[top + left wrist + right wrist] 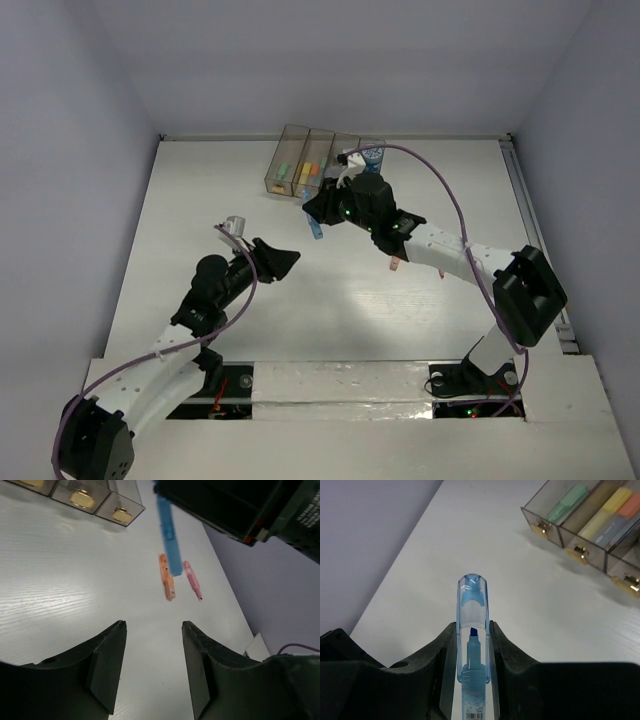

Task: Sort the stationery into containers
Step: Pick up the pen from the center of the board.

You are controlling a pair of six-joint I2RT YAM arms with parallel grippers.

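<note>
My right gripper (473, 630) is shut on a blue marker (473, 650) with a clear cap, held above the table. In the top view the right gripper (318, 215) hangs in front of the bins (283, 150), the blue marker (316, 233) pointing down. The bins (600, 540) hold a green marker (567, 502), a yellow marker (607, 510) and an orange one (632, 505). My left gripper (154, 626) is open and empty over bare table; it also shows in the top view (282, 262). An orange marker (167, 576) and a pink marker (192, 580) lie beyond it.
A blue roll (372, 157) sits at the rightmost bin. The pink marker (393, 265) lies beside the right forearm. The right arm's purple cable (440, 185) loops over the table. Walls close the table at left, back and right.
</note>
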